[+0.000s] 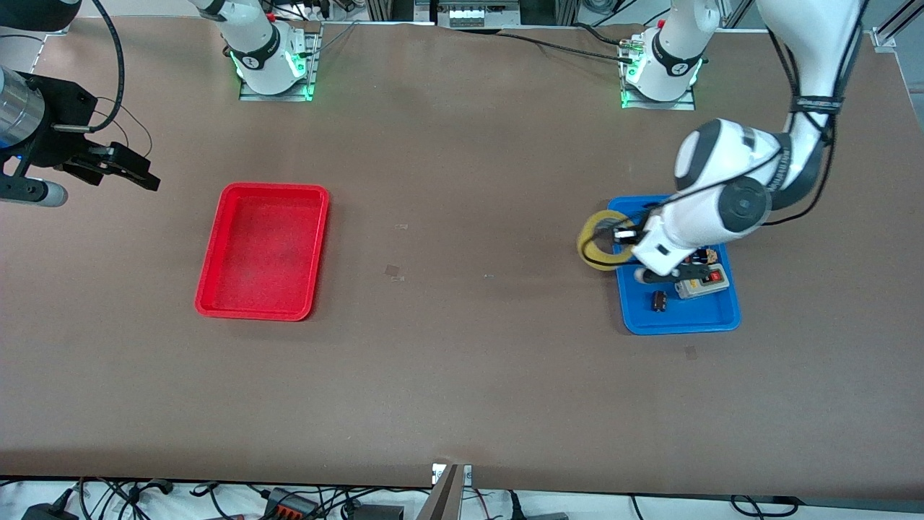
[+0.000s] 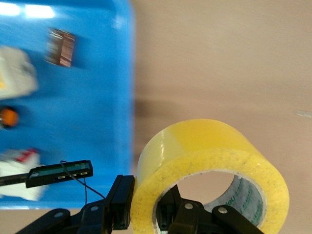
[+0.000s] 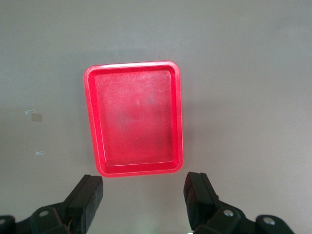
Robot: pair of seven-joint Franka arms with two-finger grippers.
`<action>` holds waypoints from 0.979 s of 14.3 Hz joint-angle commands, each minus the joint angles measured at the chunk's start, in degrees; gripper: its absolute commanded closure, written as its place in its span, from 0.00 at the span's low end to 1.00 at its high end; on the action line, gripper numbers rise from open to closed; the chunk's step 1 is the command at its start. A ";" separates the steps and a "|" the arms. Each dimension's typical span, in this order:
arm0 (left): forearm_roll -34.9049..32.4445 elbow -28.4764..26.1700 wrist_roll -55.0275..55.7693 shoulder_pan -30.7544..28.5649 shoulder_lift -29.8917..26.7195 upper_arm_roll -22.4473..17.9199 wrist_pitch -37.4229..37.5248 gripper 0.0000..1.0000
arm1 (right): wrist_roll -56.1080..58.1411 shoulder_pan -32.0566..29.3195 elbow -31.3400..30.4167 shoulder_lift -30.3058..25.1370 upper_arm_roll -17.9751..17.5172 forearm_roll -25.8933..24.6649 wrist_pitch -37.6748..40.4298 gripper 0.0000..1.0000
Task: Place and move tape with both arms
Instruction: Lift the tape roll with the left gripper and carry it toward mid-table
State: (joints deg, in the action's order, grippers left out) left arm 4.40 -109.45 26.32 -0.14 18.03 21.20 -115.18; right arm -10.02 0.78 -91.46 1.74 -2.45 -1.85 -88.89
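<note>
The yellow tape (image 1: 596, 243) is a ring held roughly flat in my left gripper (image 1: 619, 238), over the rim of the blue tray (image 1: 686, 315) on the side toward the table's middle. In the left wrist view the left gripper (image 2: 146, 202) is shut on the tape's wall (image 2: 209, 156), with one finger (image 2: 122, 200) outside and one inside the hole. My right gripper (image 1: 137, 173) hangs open and empty in the air at the right arm's end of the table, beside the red tray (image 1: 263, 253). In the right wrist view the right gripper (image 3: 144, 195) has bare table between its fingers.
The red tray (image 3: 134, 117) holds nothing. The blue tray (image 2: 97, 97) holds a grey switch box (image 1: 700, 284), a small dark part (image 1: 658, 301) and other small parts under the left arm. The dark part also shows in the left wrist view (image 2: 61, 47).
</note>
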 commanded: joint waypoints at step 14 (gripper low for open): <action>-11.17 27.62 37.83 26.59 29.07 1.91 -8.74 0.89 | 1.32 -1.13 -0.65 -0.16 0.08 0.27 -0.40 0.02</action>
State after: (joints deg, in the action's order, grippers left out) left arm -5.61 -84.80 61.97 25.64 45.50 23.58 -123.10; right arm -10.02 0.15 -91.90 2.00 -2.17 -1.85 -88.90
